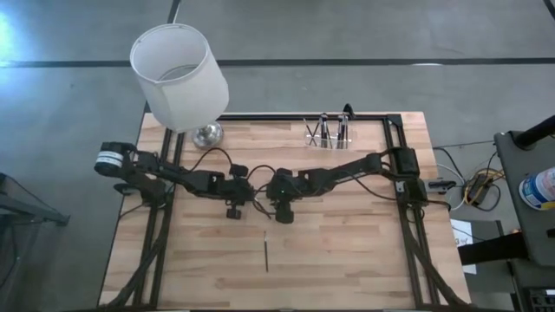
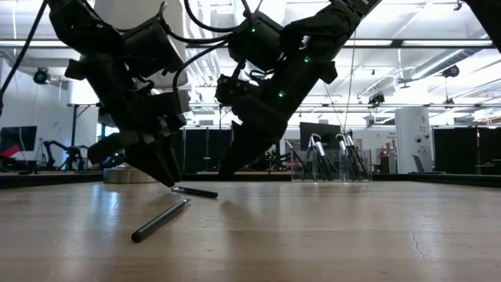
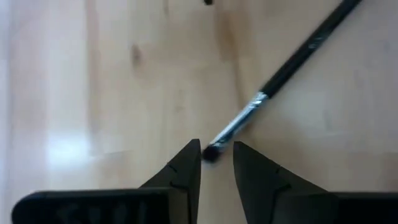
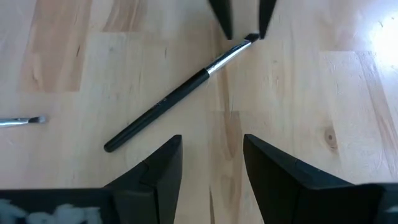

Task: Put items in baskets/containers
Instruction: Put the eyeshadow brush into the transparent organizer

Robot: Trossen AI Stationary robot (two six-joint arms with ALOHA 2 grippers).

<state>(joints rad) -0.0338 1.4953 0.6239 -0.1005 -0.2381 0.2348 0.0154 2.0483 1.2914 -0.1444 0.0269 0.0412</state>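
A pick-up step appears to be in hand. The left gripper is set low over the table near its middle, its fingers parted narrowly around the bristled tip of a brush, nothing being clamped yet as far as can be judged. The right gripper is held just beside it, toward three o'clock, released and empty above the brush handle. A second brush is seen lying toward six o'clock. The clear holder, with several brushes standing in it, is placed toward one o'clock at the far edge. Next, a firm closure on the brush is called for, then a lift and a carry to the holder.
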